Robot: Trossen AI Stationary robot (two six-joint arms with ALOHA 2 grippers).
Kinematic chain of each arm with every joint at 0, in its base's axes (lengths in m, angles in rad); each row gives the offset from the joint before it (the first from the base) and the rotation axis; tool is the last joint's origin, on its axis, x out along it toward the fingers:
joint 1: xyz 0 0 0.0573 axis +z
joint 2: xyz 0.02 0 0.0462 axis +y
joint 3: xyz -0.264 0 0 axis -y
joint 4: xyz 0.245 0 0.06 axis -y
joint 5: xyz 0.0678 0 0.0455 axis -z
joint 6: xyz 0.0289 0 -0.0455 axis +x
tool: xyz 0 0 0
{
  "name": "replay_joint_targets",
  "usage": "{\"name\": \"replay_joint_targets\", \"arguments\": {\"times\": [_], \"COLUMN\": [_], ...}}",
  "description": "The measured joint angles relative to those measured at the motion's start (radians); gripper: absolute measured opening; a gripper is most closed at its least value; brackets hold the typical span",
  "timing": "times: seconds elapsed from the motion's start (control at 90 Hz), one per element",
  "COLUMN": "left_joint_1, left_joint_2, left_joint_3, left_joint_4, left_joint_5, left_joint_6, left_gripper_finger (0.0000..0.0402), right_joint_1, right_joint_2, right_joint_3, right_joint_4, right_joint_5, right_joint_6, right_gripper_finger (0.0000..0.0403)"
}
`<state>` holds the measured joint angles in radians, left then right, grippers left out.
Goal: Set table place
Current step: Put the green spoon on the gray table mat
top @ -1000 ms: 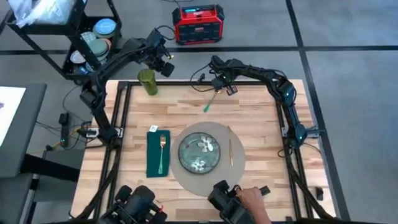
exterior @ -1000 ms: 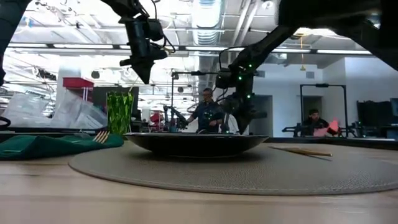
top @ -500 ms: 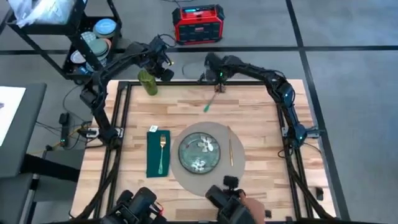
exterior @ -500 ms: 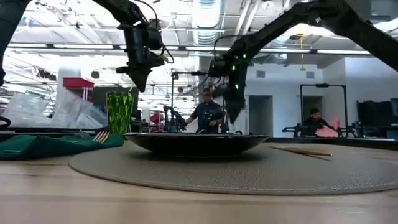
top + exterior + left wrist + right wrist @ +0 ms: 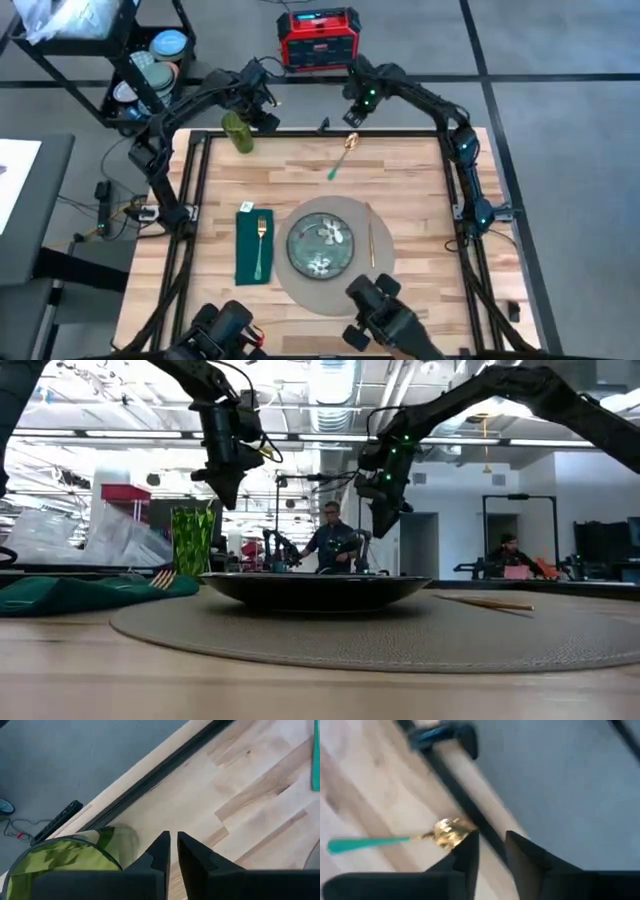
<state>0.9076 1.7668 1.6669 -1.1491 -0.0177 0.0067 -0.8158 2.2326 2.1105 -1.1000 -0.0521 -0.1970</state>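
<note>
I have the right claw (image 5: 356,113) hanging above the far rail of the bench (image 5: 420,190), its fingers (image 5: 465,856) a narrow gap apart and holding nothing. Just on the near side of it, down on the wood, lies the spoon (image 5: 341,157) with the gold bowl toward the claw and the teal handle pointing away toward the place (image 5: 372,278). The place itself sits well apart from this claw, at the near middle of the bench, with the green patterned plate (image 5: 321,244) centred on it and a thin gold utensil (image 5: 370,238) lying along its edge on the right arm's side.

My left claw (image 5: 268,117) waits raised over the far left corner, fingers (image 5: 159,854) almost together with only a slit between them, gripping nothing. The green glass (image 5: 237,131) stands just beside it on the bench. The green napkin (image 5: 255,246) with the gold fork (image 5: 260,245) on top lies well nearer, touching the place's left rim.
</note>
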Motion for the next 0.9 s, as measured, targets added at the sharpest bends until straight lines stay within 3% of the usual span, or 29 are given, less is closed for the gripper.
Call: {"name": "replay_joint_targets", "arguments": {"times": [0.278,0.533,0.9], "left_joint_1": [-0.004,-0.006,-0.006], "left_joint_2": [0.0,0.0,0.0], "left_joint_3": [0.0,0.0,0.0], "left_joint_4": [0.002,0.001,0.004], "left_joint_5": [0.002,0.002,0.002], "left_joint_6": [-0.014,-0.043,-0.048], "left_gripper_finger": [0.0059,0.0062,0.0062], "right_joint_1": [0.026,0.028,0.0], "right_joint_2": [0.046,0.113,0.125], "right_joint_3": [-0.005,-0.006,-0.004], "right_joint_4": [-0.028,-0.1,-0.037], "right_joint_5": [-0.001,-0.008,-0.003], "right_joint_6": [0.07,0.059,0.031], "right_gripper_finger": [0.0171,0.0165,0.0159]}}
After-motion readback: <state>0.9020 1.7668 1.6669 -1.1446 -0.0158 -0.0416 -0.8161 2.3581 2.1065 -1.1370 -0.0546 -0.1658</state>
